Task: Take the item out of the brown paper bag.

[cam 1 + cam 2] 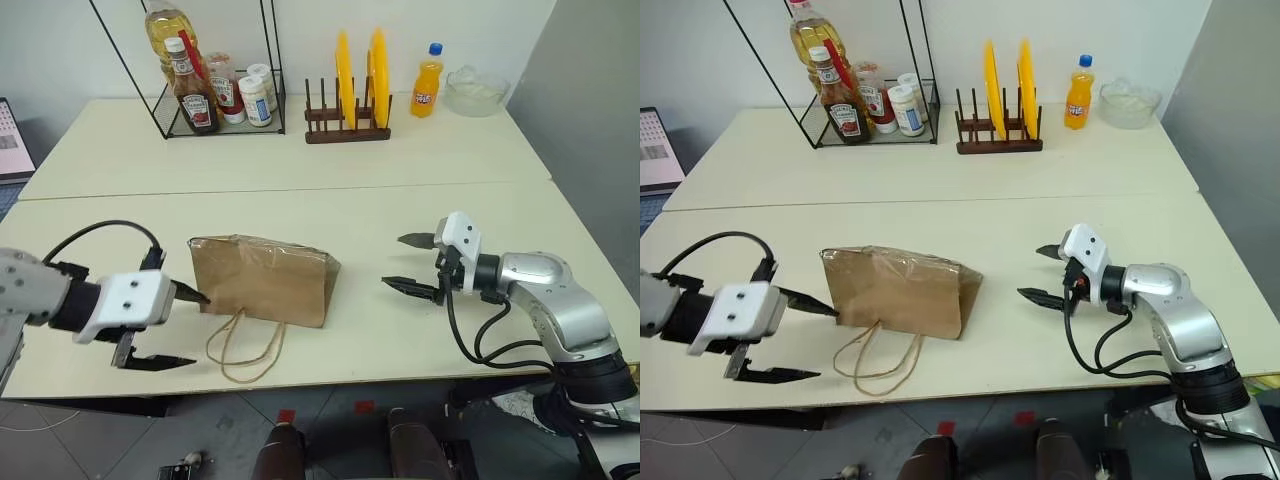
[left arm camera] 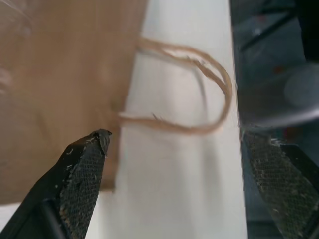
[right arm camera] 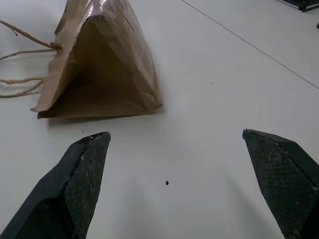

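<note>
The brown paper bag [image 1: 262, 279] lies on its side in the lower middle of the frame on the pale surface [image 1: 300, 210], its looped string handles [image 1: 245, 348] trailing toward the near edge. My left claw [image 1: 170, 328] sits at the lower left with its two black fingers spread wide and nothing between them; the upper fingertip [image 1: 195, 294] is right at the bag's left edge, though I cannot tell whether it touches the paper, and the lower finger hangs just off the front edge of the surface. My right claw [image 1: 413, 263] is at the right of centre, also spread wide and empty, pointing toward the bag's right end and clearly apart from it. From my right wrist that end of the bag [image 3: 102, 64] shows as a folded triangular side. I cannot see the item I am after in any view. Along the top of the frame stand a wire rack of bottles and jars [image 1: 215, 85] at upper left, a wooden rack with two yellow plates [image 1: 350, 95] in the middle, then an orange soda bottle [image 1: 427, 82] and a clear bowl [image 1: 477, 92].
</note>
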You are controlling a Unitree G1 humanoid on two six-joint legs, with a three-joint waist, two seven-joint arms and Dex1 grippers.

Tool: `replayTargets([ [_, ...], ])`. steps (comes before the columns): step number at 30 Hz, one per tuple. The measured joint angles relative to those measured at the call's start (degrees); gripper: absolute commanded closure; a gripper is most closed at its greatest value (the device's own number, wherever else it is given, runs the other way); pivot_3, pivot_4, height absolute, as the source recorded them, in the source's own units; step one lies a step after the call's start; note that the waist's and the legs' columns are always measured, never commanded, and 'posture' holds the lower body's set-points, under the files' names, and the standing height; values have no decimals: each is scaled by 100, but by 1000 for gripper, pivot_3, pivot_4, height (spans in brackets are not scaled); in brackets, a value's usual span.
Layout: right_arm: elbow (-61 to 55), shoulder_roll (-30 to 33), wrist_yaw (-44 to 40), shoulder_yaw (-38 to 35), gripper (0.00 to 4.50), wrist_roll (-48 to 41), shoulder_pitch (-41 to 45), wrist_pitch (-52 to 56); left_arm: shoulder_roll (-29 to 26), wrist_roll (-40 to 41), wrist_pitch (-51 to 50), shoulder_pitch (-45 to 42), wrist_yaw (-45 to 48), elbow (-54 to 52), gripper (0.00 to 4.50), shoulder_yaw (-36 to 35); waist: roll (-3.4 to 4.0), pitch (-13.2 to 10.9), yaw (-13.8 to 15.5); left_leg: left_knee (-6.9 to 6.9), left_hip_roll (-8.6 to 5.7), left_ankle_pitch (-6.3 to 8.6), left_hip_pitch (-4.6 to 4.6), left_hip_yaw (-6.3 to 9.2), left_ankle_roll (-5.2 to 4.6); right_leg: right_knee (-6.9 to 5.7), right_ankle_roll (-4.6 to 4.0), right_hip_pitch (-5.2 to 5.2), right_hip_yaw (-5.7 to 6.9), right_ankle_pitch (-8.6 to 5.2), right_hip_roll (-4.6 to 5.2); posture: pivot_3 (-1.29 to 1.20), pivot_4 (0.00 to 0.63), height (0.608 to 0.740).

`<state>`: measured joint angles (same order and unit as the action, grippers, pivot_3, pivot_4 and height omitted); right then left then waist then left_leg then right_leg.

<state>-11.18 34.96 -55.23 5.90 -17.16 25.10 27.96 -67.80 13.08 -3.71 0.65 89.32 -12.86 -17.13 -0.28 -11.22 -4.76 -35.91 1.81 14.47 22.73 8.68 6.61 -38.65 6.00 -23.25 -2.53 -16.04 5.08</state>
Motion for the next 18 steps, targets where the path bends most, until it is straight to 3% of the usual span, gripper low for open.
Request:
replayTargets([
  [6, -180, 89, -358, 241, 32, 13, -180, -252, 417, -198, 1024, 379, -388, 168, 0, 122, 0, 0, 15, -1, 0, 0, 2, -1, -1, 3, 0, 1, 0, 0, 0, 0, 150, 740],
  [11, -173, 66, -375, 394, 32, 121, -179, -596, 1208, -223, 777, 16, -1260, 133, 0, 714, -7, 4, 9, -5, 0, 0, -2, 1, 0, -5, 0, 5, 2, 0, 0, 0, 150, 740],
  [14, -152, 108, -453, 529, 0, 356, -273, -1168, 1338, -12, 190, -98, -1514, -23, 612, 883, -7, 4, 4, -4, 0, 0, -3, 3, -1, -6, 1, 4, 3, 0, 0, 0, 150, 740],
  [18, 134, 191, -796, 893, 0, 820, -482, -2768, 1372, 749, -1032, -385, -1796, -334, 1878, 864, -7, 4, 0, -5, 0, 0, -6, 1, 0, -7, 1, 5, 1, 0, 0, 0, 150, 740],
])
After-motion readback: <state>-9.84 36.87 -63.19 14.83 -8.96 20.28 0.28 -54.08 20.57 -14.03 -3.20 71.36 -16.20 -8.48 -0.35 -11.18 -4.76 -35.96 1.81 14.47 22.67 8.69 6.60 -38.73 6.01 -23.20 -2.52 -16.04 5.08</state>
